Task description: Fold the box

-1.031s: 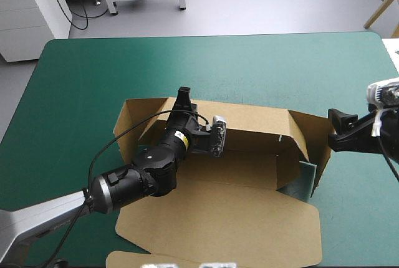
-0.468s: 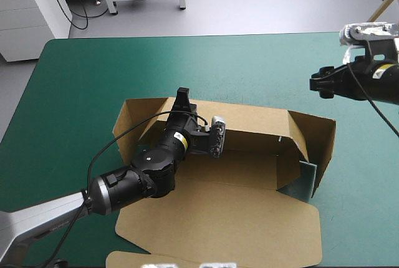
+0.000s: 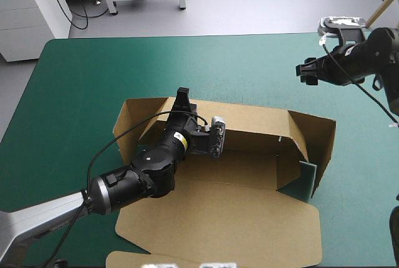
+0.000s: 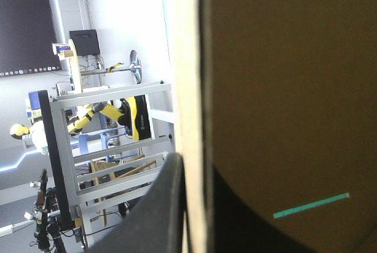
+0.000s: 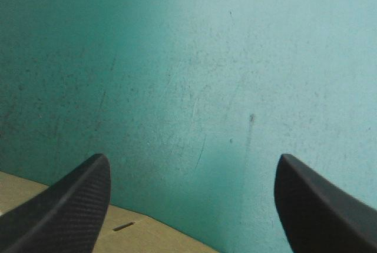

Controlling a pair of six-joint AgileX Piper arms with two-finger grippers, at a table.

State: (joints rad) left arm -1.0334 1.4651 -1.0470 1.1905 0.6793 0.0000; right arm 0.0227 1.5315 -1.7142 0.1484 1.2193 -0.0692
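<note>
Brown box (image 3: 237,224) mid-table (image 3: 93,81), far wall raised, lid flat | my left pincer (image 3: 183,100) nipped onto far wall's top edge | my right pincer (image 3: 305,71) gaping, empty, well clear | risk: one-point hold; tugging may crease the wall or drag the box.

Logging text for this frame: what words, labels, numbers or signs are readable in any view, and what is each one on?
No text can be read in any view.
Yellow sticker on the left arm, near its wrist: too small to read.
Box: plain brown board, no print showing.
Teal-green cover: no lettering or signs.
</note>
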